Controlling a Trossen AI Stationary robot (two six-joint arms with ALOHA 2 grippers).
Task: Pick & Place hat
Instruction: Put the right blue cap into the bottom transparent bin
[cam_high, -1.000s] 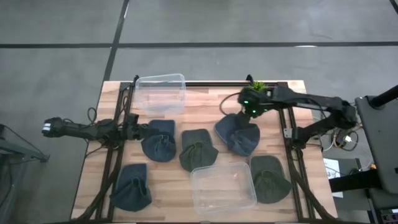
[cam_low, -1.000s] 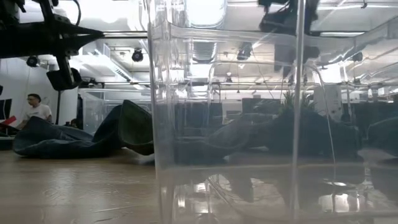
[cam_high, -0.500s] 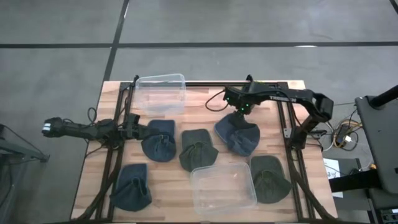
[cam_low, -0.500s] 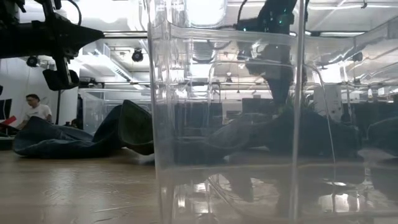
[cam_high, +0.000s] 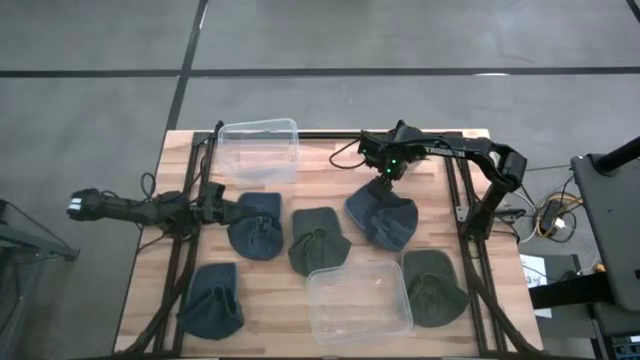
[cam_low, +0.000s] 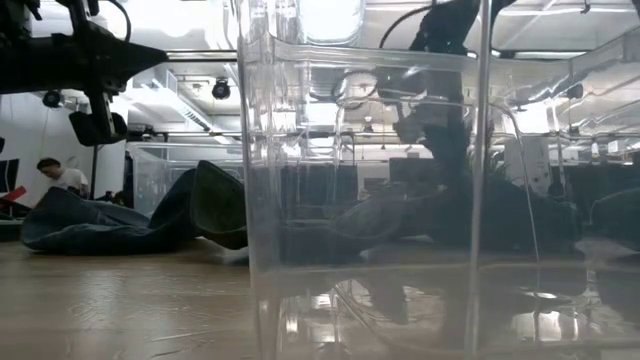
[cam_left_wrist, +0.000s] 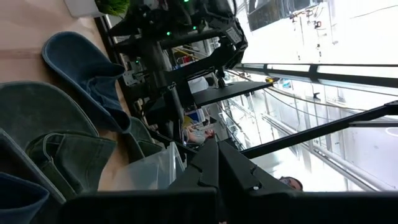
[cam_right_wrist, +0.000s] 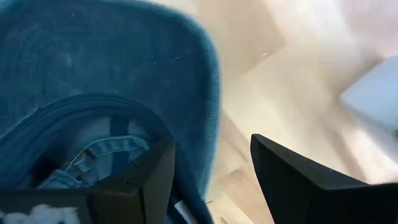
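Observation:
Several soft hats lie flat on the wooden table. A blue denim hat (cam_high: 381, 216) lies right of centre, with its underside up in the right wrist view (cam_right_wrist: 93, 81). My right gripper (cam_high: 385, 176) hangs over that hat's far brim, open (cam_right_wrist: 212, 144), with one finger over the hat and the other over bare wood; the brim edge (cam_right_wrist: 211, 106) runs between them. My left gripper (cam_high: 221, 210) waits raised at the table's left, shut (cam_left_wrist: 214, 149), beside a dark blue hat (cam_high: 255, 226).
A clear tub (cam_high: 260, 150) stands at the far left and another (cam_high: 358, 300) at the near middle, filling the low view (cam_low: 360, 200). Other hats: green (cam_high: 318, 240), green (cam_high: 432, 286), dark blue (cam_high: 212, 300). A small plant (cam_high: 415, 138) stands at the far edge. A person sits far off (cam_low: 55, 175).
My right gripper has moved a little toward the table's left edge and come down over the blue hat's far brim, its arm folding in behind it. The hats have stayed where they were.

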